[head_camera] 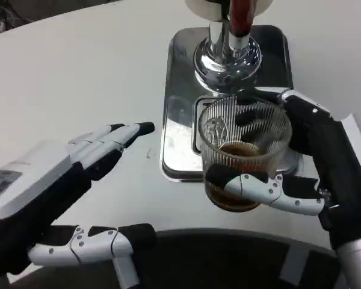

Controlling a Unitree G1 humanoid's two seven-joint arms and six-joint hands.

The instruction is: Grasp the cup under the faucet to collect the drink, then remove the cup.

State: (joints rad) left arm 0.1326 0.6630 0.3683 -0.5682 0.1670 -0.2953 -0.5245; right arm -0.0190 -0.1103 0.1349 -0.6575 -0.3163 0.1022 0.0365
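The right hand [301, 174] wraps the upright cup [243, 153], seemingly lifted just near of the faucet [227, 51]; left hand [78, 180] spread, empty.

— What are the hands looking like?
— The left hand [78, 174] is showing a white back with a small grey label, black at the palm side, and fingers [117, 137] of white segments ending in black tips.
— And the right hand [313, 162]?
— It's wearing mostly black casing, with white-and-black fingers [262, 188] showing small screws, and a silver forearm [356, 265] below.
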